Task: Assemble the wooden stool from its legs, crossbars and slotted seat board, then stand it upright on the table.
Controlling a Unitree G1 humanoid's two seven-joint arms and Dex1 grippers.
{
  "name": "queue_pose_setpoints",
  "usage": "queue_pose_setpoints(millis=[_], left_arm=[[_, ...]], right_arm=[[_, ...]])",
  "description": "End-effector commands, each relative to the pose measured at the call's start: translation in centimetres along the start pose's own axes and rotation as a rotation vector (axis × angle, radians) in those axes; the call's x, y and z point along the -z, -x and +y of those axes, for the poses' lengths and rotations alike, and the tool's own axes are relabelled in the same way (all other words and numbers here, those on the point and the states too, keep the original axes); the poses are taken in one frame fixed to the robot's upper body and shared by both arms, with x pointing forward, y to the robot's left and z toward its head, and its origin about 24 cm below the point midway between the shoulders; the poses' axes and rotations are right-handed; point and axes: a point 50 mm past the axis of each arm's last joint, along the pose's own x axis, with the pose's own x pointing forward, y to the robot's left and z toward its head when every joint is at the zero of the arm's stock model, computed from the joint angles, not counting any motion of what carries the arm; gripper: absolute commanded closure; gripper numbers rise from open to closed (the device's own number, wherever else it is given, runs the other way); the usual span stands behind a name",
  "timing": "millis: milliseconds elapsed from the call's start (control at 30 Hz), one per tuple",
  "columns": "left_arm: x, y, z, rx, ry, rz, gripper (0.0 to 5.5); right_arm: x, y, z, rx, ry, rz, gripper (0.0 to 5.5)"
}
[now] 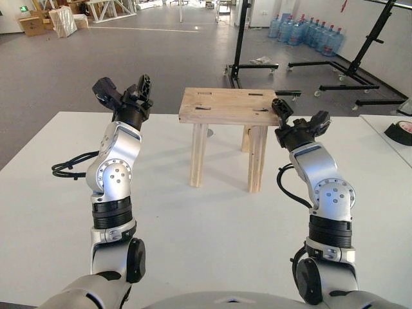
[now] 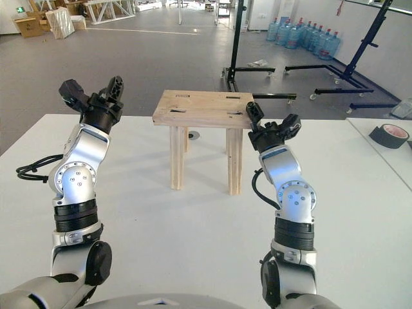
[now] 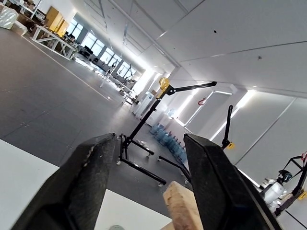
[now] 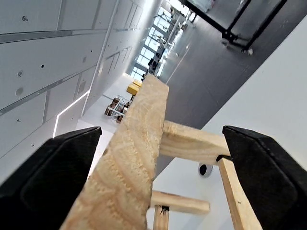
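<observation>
The wooden stool stands upright on the white table, its slotted seat board on top and its legs and crossbars joined below. My left gripper is raised to the left of the stool, open and empty, well apart from the seat. My right gripper is open at the seat's right edge, close beside it with nothing held. In the right wrist view the seat edge and a crossbar lie between the two spread fingers. A seat corner shows in the left wrist view.
A black cable loops out from my left arm. A roll of black tape lies on the neighbouring table at the far right. Black stands on wheels and water bottles stand on the floor behind.
</observation>
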Motion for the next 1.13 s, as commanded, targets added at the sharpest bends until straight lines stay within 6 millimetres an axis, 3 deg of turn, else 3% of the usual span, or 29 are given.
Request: queue_pose_setpoints(millis=[33, 200, 300, 333, 500, 667, 833, 1033, 1133], left_arm=[[-0.4, 0.4, 0.2, 0.02, -0.097, -0.035, 2.93], [-0.6, 1.5, 1.1, 0.054, -0.301, -0.091, 2.93], [-0.3, 2.9, 2.2, 0.035, -0.583, -0.152, 2.93], [-0.1, 3.4, 2.5, 0.029, -0.626, -0.169, 2.93], [1.5, 6.4, 3.1, 0.03, -0.776, -0.23, 2.93], [2.2, 6.4, 3.2, 0.043, -0.767, -0.252, 2.93], [3.7, 7.0, 3.5, 0.078, -0.738, -0.208, 2.93], [4.0, 6.8, 3.0, 0.113, -0.803, -0.238, 2.93], [4.2, 6.8, 2.9, 0.128, -0.778, -0.23, 2.42]], right_arm=[[-0.7, 0.3, 0.8, -0.074, 0.078, -0.076, 0.88], [-2.0, 1.4, 3.2, -0.289, 0.53, -0.227, 0.88], [-1.7, 3.0, 2.7, -0.33, 1.032, -0.416, 0.88], [-1.1, 3.5, 2.3, -0.334, 1.119, -0.437, 0.88], [1.5, 5.2, -0.8, -0.208, 1.14, -0.446, 0.88], [1.0, 5.0, -0.9, -0.203, 1.131, -0.506, 0.88], [1.7, 4.9, -1.7, -0.216, 1.097, -0.443, 0.88], [1.7, 4.5, -1.7, -0.222, 1.11, -0.441, 0.88], [2.0, 4.4, -1.8, -0.239, 1.133, -0.417, 0.83]])
